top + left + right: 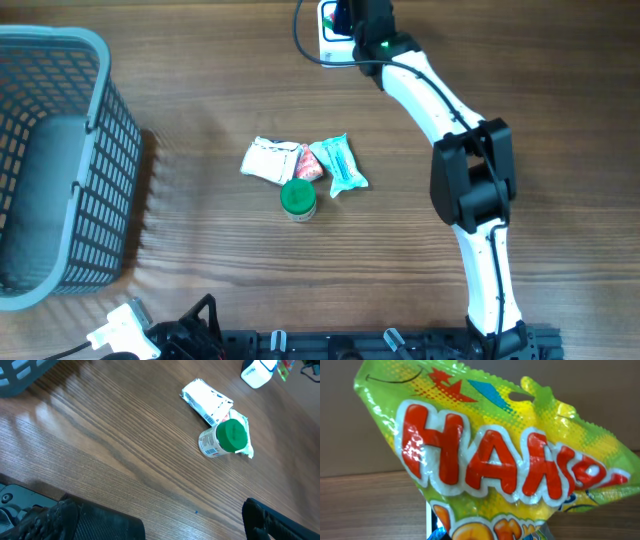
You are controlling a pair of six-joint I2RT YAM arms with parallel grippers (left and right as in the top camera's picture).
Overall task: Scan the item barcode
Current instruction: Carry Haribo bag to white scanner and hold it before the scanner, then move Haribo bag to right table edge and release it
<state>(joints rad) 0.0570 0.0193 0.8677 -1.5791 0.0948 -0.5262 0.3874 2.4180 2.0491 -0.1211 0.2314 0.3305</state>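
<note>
The wooden bench (pixel 200 260) has a grey mesh basket (pixel 60 40) on its left side, probably where scanned goods go. The right arm (pixel 440 100) reaches to the far edge, and its end effector (pixel 358 18) is clenched on a green-yellow candy bag (pixel 490 460). It holds the bag upright just beside the white scanner (pixel 328 28). The printed front faces the wrist camera, so I'd guess the back, barcode and all, is turned to the scanner, though I can't see the code. The left end effector (pixel 160 510) hangs released near the front edge, out of the way. Mid-bench, a white packet (pixel 268 160), a teal packet (pixel 338 165) and a green-capped jar (pixel 297 199) lie touching, apparently awaiting their turn.
</note>
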